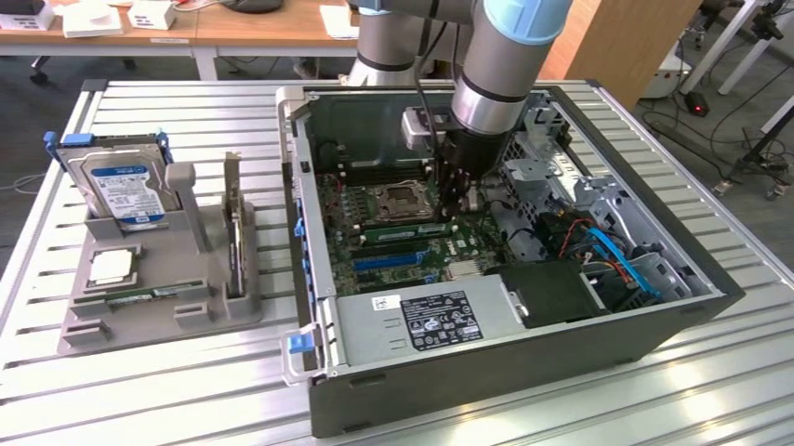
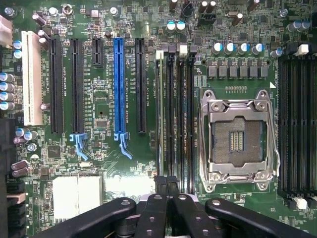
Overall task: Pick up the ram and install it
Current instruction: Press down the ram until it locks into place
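— Wrist view: gripper (image 2: 166, 181) released or clenched?
— Clenched, tips close by one end of the ram (image 2: 159, 124).
— And the ram?
— Standing on edge in a motherboard (image 2: 104, 99) slot, at six o'clock of the socket (image 1: 400, 200) in exterior view.

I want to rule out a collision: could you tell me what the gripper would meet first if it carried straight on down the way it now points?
Probably the motherboard's memory slots beside the empty processor socket. The shut gripper points straight down at them inside the computer case; how much gap remains is unclear.

Open PC case (image 1: 496, 390), blue-label HDD (image 1: 125, 190) in gray rack (image 1: 162, 311) beside it.
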Tool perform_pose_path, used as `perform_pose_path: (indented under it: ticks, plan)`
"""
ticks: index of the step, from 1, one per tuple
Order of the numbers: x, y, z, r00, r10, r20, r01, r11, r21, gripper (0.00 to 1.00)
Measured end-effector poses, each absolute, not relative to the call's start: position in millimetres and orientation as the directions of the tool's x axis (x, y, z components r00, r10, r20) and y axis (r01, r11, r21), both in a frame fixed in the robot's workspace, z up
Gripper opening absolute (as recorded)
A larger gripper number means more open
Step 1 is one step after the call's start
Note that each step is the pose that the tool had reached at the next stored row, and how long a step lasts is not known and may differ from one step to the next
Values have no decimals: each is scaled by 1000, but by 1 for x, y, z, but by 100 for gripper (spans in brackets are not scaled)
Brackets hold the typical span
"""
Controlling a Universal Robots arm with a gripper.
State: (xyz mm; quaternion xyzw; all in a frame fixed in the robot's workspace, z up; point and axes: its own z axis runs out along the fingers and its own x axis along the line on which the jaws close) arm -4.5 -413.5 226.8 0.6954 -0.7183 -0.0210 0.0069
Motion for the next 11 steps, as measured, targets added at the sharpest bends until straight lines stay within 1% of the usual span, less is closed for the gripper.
perform_pose_path:
  ticks: [11]
  plan:
    - [-5,-414,224,-33,-999,-20,-999,32,40,9]
